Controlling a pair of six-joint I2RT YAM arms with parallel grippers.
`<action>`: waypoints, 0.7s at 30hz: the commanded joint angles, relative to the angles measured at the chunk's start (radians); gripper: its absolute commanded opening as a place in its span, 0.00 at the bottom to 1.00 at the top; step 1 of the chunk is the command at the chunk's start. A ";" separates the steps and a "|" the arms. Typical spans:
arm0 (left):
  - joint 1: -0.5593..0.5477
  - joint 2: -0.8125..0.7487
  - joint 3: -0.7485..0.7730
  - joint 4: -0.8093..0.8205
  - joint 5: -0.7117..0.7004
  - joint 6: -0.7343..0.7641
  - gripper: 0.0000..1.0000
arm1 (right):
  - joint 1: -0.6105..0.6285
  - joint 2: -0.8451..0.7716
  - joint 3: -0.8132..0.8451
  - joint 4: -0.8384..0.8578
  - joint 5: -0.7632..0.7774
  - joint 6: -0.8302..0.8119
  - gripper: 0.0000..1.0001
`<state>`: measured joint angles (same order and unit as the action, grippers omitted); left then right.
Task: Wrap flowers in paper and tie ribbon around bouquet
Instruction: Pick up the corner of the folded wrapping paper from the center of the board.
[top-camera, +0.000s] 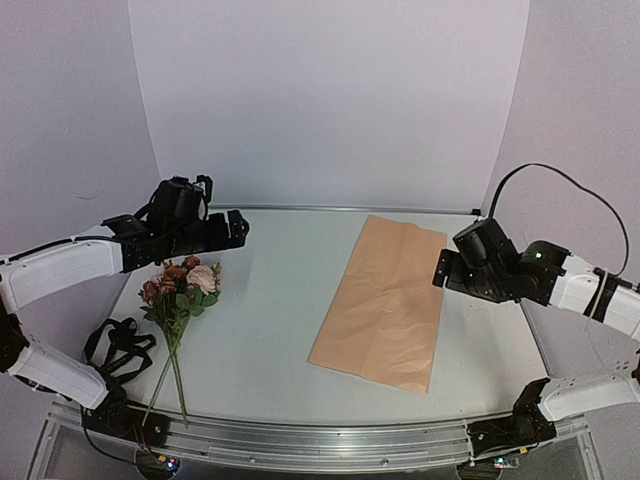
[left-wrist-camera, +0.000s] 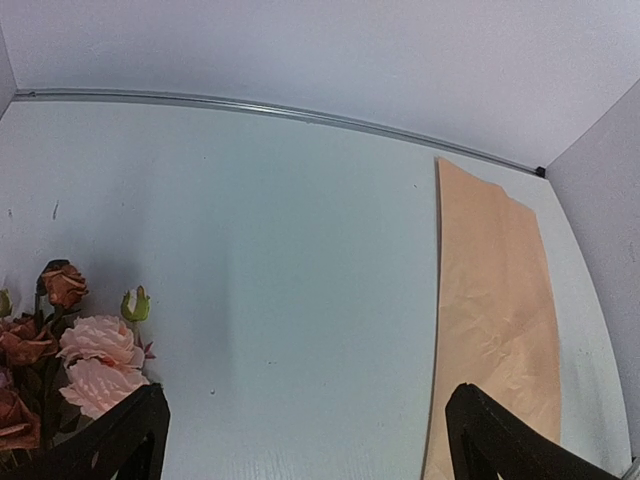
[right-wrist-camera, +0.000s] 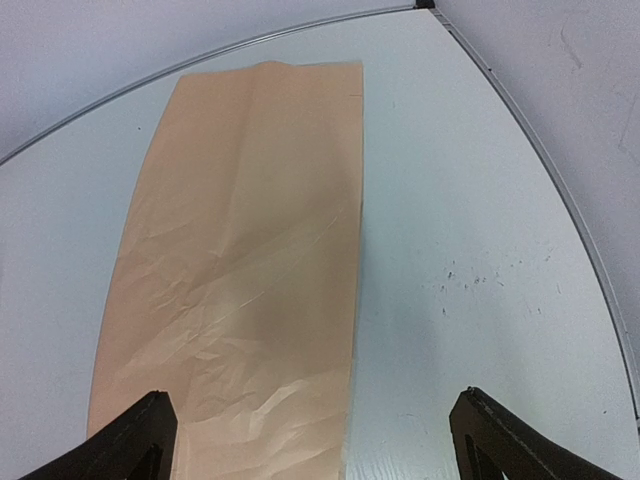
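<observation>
The flowers (top-camera: 183, 285) lie at the table's left, pink and rust blooms toward the back, thin stems pointing to the near edge. They also show at the bottom left of the left wrist view (left-wrist-camera: 75, 350). The paper (top-camera: 385, 300) lies flat, right of centre, and appears in both wrist views (left-wrist-camera: 495, 320) (right-wrist-camera: 240, 260). The black ribbon (top-camera: 118, 345) sits in loose loops left of the stems. My left gripper (top-camera: 242, 228) (left-wrist-camera: 305, 435) hovers open just behind the blooms. My right gripper (top-camera: 440, 270) (right-wrist-camera: 315, 435) hangs open over the paper's right edge. The bouquet is in view.
A metal rail (top-camera: 330, 440) runs along the near table edge between the arm bases. A thin metal strip (left-wrist-camera: 280, 108) marks the back edge against the white wall. A black cable (top-camera: 560, 178) arcs above the right arm. Small dark specks (right-wrist-camera: 470, 280) dot the table right of the paper.
</observation>
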<state>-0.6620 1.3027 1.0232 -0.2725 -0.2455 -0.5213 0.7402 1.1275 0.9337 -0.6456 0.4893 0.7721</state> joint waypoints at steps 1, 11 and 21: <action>0.011 0.029 0.046 0.032 0.080 0.015 1.00 | -0.023 -0.007 0.014 -0.007 -0.034 0.029 0.98; 0.074 0.324 0.187 0.071 0.314 -0.001 1.00 | -0.154 0.056 -0.108 0.022 -0.192 0.052 0.98; 0.072 0.506 0.236 0.086 0.350 -0.068 1.00 | -0.185 0.126 -0.228 0.146 -0.298 0.066 0.98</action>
<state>-0.5884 1.7881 1.2062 -0.2179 0.0805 -0.5502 0.5611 1.2249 0.7367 -0.5750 0.2367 0.8251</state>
